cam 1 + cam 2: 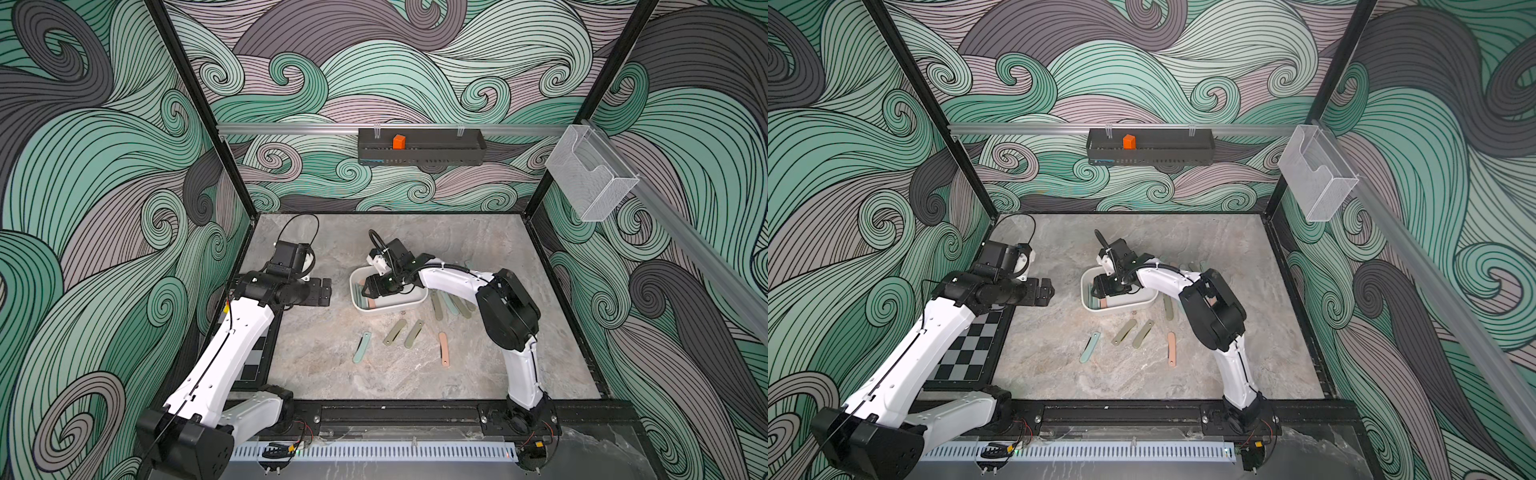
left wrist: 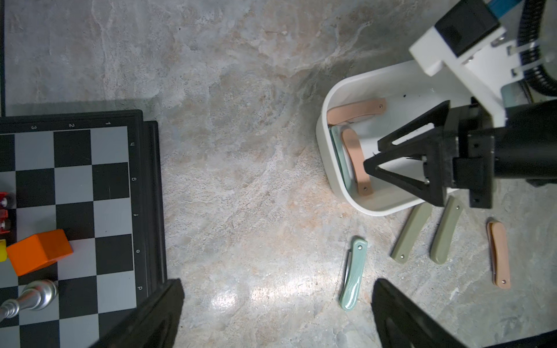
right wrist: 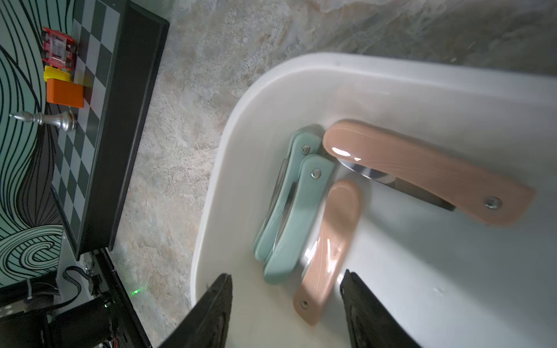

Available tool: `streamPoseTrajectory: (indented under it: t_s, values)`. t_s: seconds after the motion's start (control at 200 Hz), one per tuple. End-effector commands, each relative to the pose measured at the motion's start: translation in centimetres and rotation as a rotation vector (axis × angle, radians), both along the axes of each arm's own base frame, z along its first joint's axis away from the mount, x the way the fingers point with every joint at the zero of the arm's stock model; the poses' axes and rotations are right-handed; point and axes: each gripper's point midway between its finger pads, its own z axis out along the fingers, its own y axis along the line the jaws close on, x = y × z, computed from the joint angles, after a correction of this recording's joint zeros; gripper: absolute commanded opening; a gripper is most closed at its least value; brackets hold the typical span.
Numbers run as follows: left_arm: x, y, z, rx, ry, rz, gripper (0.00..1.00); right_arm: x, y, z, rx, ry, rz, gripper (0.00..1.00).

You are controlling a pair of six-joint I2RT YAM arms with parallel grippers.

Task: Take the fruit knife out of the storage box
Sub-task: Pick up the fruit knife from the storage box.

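The white storage box [image 1: 409,305] [image 1: 1142,305] sits mid-table. Inside it lie folded fruit knives: a pink one [image 3: 328,250], a second pink one [image 3: 422,174] and two mint ones [image 3: 289,211]. My right gripper [image 3: 286,274] [image 1: 370,289] reaches down into the box with its jaws apart. The near end of the first pink knife lies between them, and neither finger touches it. My left gripper [image 2: 277,286] [image 1: 326,291] is wide open over bare table to the left of the box, holding nothing.
Several folded knives lie on the table in front of the box: mint [image 1: 361,347], two olive [image 1: 395,331], pink [image 1: 444,348], more beside the right arm [image 1: 436,305]. A chessboard [image 2: 75,180] with an orange block [image 2: 39,251] lies far left. A black tray [image 1: 422,146] and a wire basket [image 1: 590,174] hang on the walls.
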Motion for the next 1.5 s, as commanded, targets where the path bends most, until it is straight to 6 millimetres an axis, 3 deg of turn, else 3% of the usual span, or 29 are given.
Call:
streamPoseTrajectory:
  t_s: [0.0, 0.26, 0.555, 0.755, 1.106, 1.496]
  values:
    - [0.2, -1.1, 0.3, -0.066, -0.019, -0.050, 0.97, -0.6, 2.2, 0.6, 0.054, 0.017, 0.038, 0.55]
    - [-0.1, -1.7, -0.6, -0.106, 0.011, -0.058, 0.94, -0.7, 3.3, -2.4, -0.014, 0.030, 0.058, 0.54]
    - [-0.5, -1.9, -0.3, -0.125, 0.003, -0.065, 0.93, 0.7, 1.1, -6.0, -0.233, -0.017, 0.007, 0.49]
    - [-0.5, -2.0, -0.4, -0.131, 0.005, -0.069, 0.93, 1.9, -0.1, -6.3, -0.330, -0.072, 0.010, 0.41]
    - [-0.3, -2.2, -0.6, -0.138, 0.006, -0.075, 0.92, 2.2, -1.1, -5.4, -0.388, -0.135, 0.056, 0.17]
    - [-0.2, -2.3, -0.9, -0.141, 0.008, -0.078, 0.91, 1.1, -1.8, -6.7, -0.438, -0.110, 0.155, 0.20]
